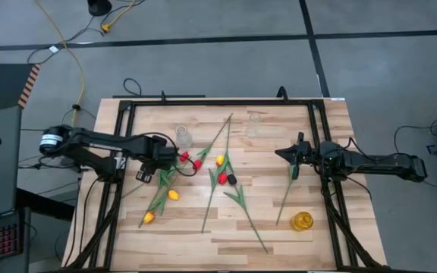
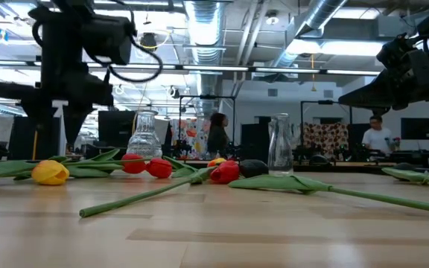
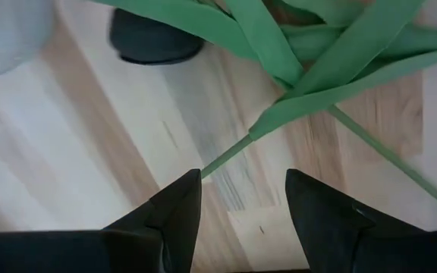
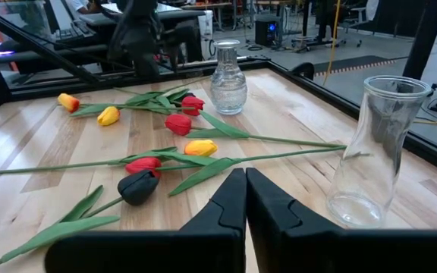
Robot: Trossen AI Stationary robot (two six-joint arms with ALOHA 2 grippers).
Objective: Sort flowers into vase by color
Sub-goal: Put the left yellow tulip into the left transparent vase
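Two clear vases (image 4: 228, 78) (image 4: 374, 152) stand beyond the scattered flowers (image 4: 165, 144).

You see three red tulips (image 4: 179, 123), three yellow tulips (image 4: 200, 147), two near-black tulips (image 4: 138, 186), two clear glass vases (image 4: 227, 80), one yellow vase (image 1: 303, 221).
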